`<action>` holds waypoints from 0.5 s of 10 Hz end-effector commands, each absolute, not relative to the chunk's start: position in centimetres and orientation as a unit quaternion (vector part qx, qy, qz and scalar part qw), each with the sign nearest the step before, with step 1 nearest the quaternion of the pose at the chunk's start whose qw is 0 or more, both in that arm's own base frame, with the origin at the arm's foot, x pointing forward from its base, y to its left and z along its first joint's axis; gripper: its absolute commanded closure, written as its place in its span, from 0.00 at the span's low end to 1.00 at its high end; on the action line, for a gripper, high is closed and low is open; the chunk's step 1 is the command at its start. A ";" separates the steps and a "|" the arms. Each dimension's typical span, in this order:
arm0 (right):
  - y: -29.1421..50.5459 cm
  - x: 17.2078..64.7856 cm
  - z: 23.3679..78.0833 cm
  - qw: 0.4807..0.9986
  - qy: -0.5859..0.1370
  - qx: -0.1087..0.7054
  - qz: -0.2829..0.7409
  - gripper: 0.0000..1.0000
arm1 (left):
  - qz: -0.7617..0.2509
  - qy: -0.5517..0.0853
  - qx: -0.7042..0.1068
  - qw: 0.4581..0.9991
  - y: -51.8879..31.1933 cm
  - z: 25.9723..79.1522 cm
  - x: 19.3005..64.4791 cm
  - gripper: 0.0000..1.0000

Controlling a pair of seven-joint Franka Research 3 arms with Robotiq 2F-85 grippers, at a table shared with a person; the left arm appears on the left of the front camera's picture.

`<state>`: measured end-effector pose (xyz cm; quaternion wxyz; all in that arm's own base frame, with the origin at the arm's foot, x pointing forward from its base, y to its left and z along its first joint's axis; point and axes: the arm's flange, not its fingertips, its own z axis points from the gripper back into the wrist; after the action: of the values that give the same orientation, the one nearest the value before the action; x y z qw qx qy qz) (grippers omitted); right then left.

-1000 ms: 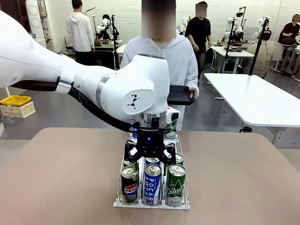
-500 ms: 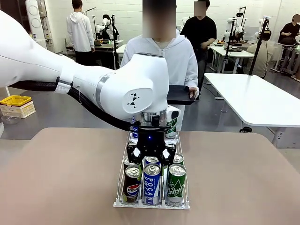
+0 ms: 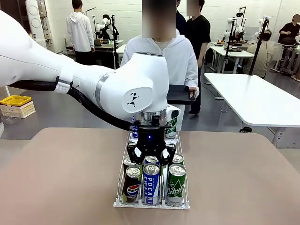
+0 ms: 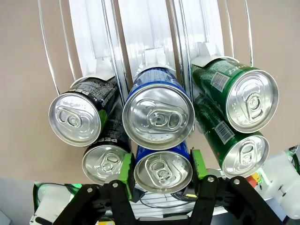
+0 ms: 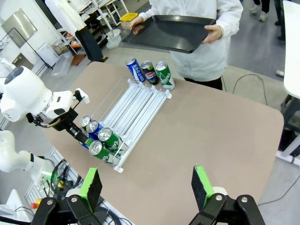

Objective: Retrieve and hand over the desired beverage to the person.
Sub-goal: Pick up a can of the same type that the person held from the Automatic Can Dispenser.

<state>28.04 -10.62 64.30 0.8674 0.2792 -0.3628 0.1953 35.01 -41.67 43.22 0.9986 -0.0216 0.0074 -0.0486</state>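
While the left tool [image 3: 151, 158] is set down over the near end of the rack [image 3: 152, 204], its green pads [image 4: 125, 168] are seen pressed against both sides of a blue can [image 4: 162, 171] in the middle lane, so that can is gripped. Little room is left around the grip. A black can [image 4: 105, 164] lies just beside one pad and a green can [image 4: 243, 157] just beside the other, with wire rails between the lanes. A second blue can [image 4: 157, 115] lies directly above the gripped one in the left wrist frame. Beyond these cans, open white lanes run to the top of that frame.

At the lower centre of the front frame the rack's base is found close to the near edge of the table [image 3: 243, 178], and broad bare tabletop is left on both sides.

The right tool [image 5: 146, 187] is held high above the table, its fingers spread wide with nothing between them. Three upright cans [image 5: 150, 71] are seen at the rack's far end, near the table's far edge. Just beyond that edge the person [image 5: 201, 51] is seen at the top of the frame, with a dark tray [image 5: 171, 30] held in both hands, apart from the table.
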 end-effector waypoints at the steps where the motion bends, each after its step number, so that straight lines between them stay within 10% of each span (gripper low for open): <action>1: -10.7 28.1 64.2 0.864 -0.364 0.284 0.201 0.00 | -0.043 0.006 -0.022 0.999 -41.4 43.1 34.4 1.00; 5: -10.7 28.1 64.2 0.864 -0.364 0.284 0.201 0.00 | -0.056 -0.015 -0.005 0.998 -40.9 53.6 33.4 1.00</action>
<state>28.05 -10.62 64.29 0.8674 0.2792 -0.3627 0.1953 33.54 -41.34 49.74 0.9985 -0.0085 -0.0062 -0.0541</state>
